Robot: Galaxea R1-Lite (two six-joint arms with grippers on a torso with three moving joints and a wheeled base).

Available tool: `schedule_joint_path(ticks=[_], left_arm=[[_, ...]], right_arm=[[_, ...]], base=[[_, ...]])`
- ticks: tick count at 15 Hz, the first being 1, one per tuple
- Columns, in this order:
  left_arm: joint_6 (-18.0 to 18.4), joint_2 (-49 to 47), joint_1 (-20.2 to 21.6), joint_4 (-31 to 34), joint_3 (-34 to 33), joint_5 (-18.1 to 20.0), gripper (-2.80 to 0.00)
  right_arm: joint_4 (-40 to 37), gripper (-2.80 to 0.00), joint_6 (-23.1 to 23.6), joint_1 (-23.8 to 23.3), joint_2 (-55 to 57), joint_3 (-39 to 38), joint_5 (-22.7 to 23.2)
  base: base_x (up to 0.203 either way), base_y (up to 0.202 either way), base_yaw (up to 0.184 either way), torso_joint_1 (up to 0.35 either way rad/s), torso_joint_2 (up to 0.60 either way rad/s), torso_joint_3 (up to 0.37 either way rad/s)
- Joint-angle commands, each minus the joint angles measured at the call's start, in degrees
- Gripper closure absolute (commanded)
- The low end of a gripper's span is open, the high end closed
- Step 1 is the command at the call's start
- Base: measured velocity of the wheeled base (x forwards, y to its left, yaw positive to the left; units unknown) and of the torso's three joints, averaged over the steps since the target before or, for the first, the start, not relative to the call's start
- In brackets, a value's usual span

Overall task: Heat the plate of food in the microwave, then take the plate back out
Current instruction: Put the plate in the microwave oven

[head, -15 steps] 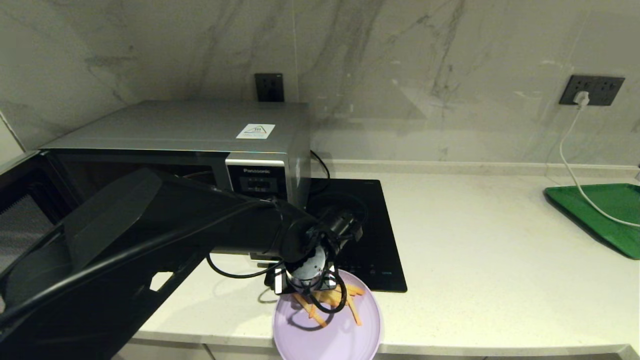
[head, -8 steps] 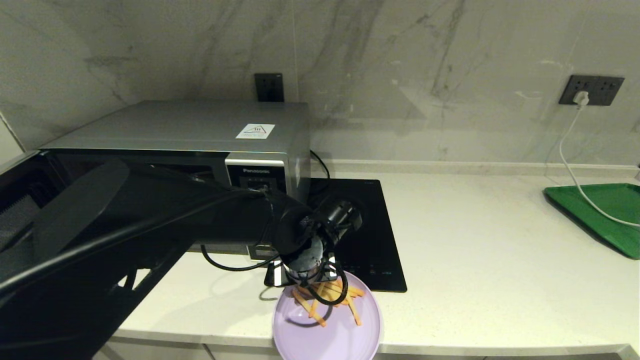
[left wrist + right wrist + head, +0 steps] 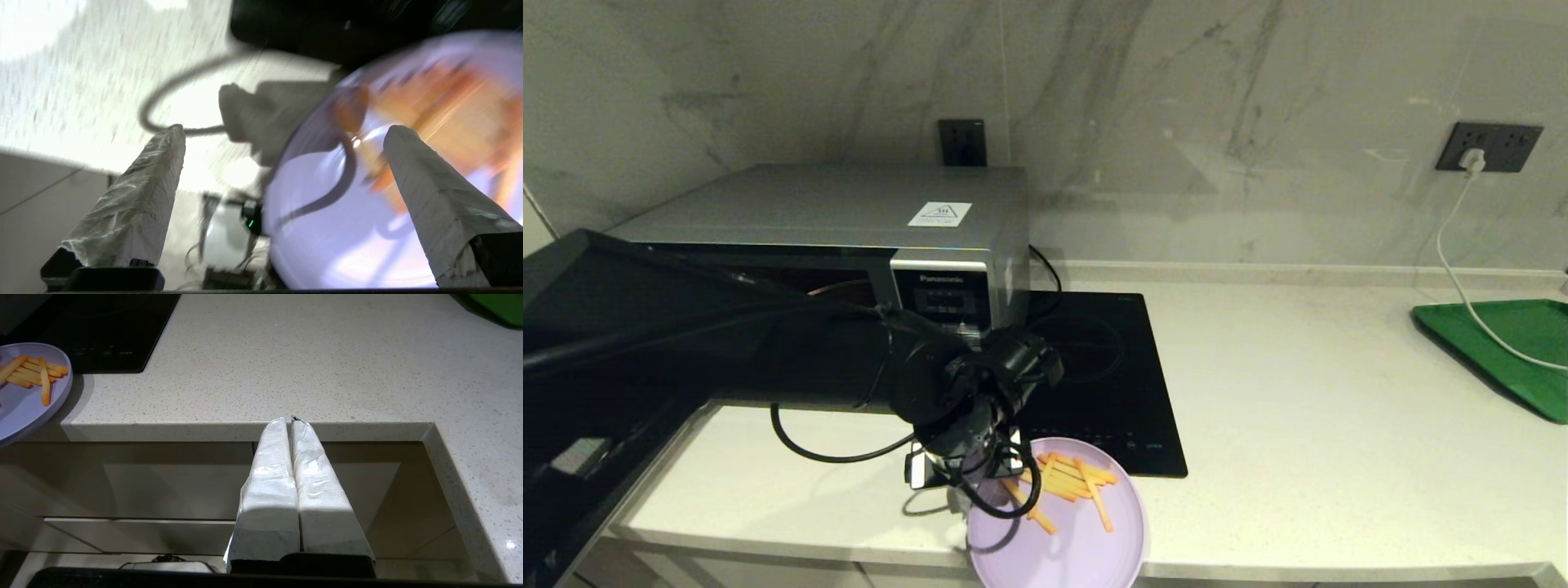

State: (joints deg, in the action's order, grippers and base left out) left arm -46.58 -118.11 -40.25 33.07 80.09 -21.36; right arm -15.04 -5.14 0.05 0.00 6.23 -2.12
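The lilac plate of food [image 3: 1078,547] lies at the counter's front edge and overhangs it a little, with orange fries [image 3: 1070,483] on its far half. My left gripper [image 3: 964,474] hangs just above the plate's left rim. In the left wrist view this gripper [image 3: 284,128] is open: one finger [image 3: 429,183] is over the plate [image 3: 347,237], the other [image 3: 155,192] over bare counter. It holds nothing. The silver microwave [image 3: 849,212] stands behind, its front mostly hidden by my arm. My right gripper [image 3: 288,421] is shut and empty, parked in front of the counter's front edge.
A black induction hob [image 3: 1111,359] lies right of the microwave, just behind the plate. A green tray [image 3: 1503,343] sits at the far right with a white cable [image 3: 1450,269] running onto it from a wall socket. A dark door panel [image 3: 572,278] stands at the far left.
My left arm has swung to the left and drawn back, taking the open gripper from over the fries to the plate's left rim. The plate has stayed in place.
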Motion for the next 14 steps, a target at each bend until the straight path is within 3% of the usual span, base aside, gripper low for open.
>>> schedule_joint_path(ticks=[1, 9, 14], left_arm=[[-0.3, 2.3, 2.0, -0.7, -5.2, 0.1, -2.80], [-0.3, 0.9, 1.8, -3.9, -8.5, 3.1, -2.80], [-0.5, -0.1, -2.2, -7.2, -8.9, 3.7, -2.80]], right_arm=[[-0.1, 0.00, 0.0, 0.0, 0.0, 0.0, 0.0], [-0.1, 0.00, 0.0, 0.0, 0.0, 0.0, 0.0], [-0.1, 0.00, 0.0, 0.0, 0.0, 0.0, 0.0]], base=[[0.000, 0.000, 0.000, 0.000, 0.00, 0.000], [0.000, 0.000, 0.000, 0.000, 0.00, 0.000], [0.000, 0.000, 0.000, 0.000, 0.00, 0.000]])
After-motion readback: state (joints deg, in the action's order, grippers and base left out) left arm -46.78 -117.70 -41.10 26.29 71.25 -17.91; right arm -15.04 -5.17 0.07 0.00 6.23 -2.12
